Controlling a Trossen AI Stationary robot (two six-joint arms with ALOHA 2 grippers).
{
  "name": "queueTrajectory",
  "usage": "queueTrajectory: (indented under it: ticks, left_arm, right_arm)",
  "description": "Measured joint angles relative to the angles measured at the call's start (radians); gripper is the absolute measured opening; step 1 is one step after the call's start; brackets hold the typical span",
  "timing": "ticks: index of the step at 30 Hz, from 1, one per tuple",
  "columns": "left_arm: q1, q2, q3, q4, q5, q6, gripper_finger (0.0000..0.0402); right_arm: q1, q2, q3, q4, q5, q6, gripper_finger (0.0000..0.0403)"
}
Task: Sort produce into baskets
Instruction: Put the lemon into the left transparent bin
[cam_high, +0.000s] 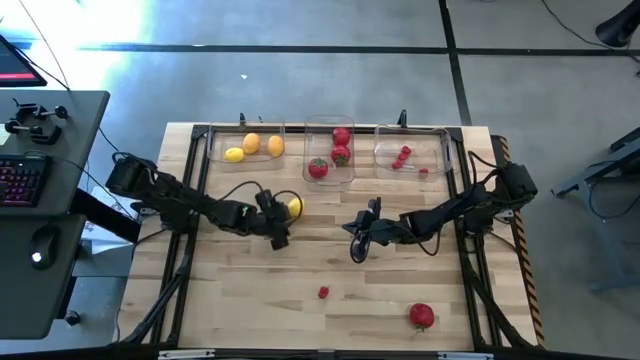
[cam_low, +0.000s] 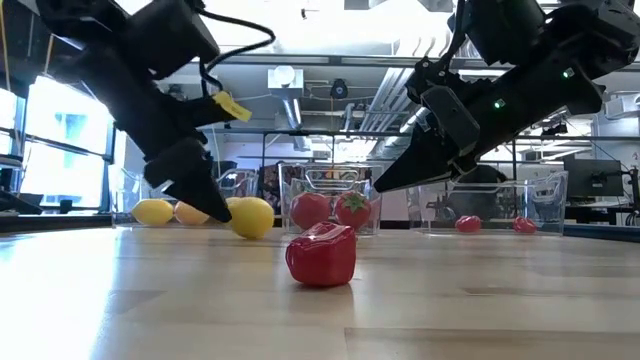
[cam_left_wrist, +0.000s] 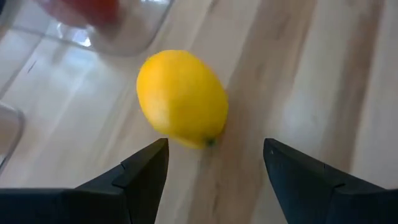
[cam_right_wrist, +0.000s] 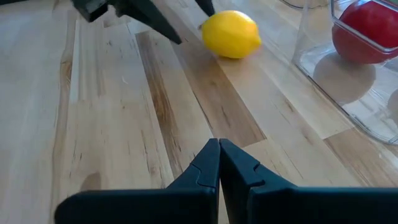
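**Yellow lemon lies loose ahead of the open left gripper**

Pale wooden table (cam_high: 250, 290) from above: three clear plastic baskets stand in a row along the far edge. The left basket (cam_high: 215, 150) holds three yellow and orange lemon-shaped fruits (cam_high: 251, 144), the middle basket (cam_high: 329, 124) three round red fruits (cam_high: 341, 137), the right basket (cam_high: 440, 145) a few tiny red berries (cam_high: 402, 156). A yellow lemon (cam_high: 294, 207) rests on the table in front of the gap between the left and middle baskets, just beside the left gripper (cam_high: 279, 226). The right gripper (cam_high: 358, 243) hangs over the table's middle. Near the front edge lie a small red berry (cam_high: 323, 292) and a round red green-topped fruit (cam_high: 421, 316).

At table height, the red fruit (cam_low: 321, 254) sits nearest; the lemon (cam_low: 251, 216) lies behind it, beside the left gripper (cam_low: 205, 196).

From the left wrist, its two dark fingers (cam_left_wrist: 144, 171) stand wide apart (nothing between them), the lemon (cam_left_wrist: 182, 98) just ahead of them on the wood.

From the right wrist, the right gripper (cam_right_wrist: 219, 158) has its fingers pressed together, empty; the lemon (cam_right_wrist: 231, 34) lies well ahead.
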Motion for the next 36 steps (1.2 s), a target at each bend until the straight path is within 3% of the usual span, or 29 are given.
queueTrajectory:
  ticks: [10, 19, 28, 36]
  left_arm:
    - [0.042, 0.0, 0.0, 0.075, 0.049, -0.051, 0.025]
    - [0.057, 0.0, 0.0, 0.105, 0.095, -0.227, 0.025]
    - [0.071, 0.022, -0.001, 0.169, 0.063, -0.175, 0.0246]
    - [0.112, 0.071, -0.001, 0.246, 0.131, -0.058, 0.0189]
  right_arm:
    - [0.0, 0.0, 0.0, 0.0, -0.01, 0.0, 0.0]
    - [-0.002, 0.0, 0.0, 0.04, 0.002, -0.003, 0.0]
    - [-0.106, 0.108, 0.089, 0.128, -0.068, -0.107, 0.0]
    - [-0.195, 0.275, 0.234, 0.031, 0.006, -0.099, 0.0]
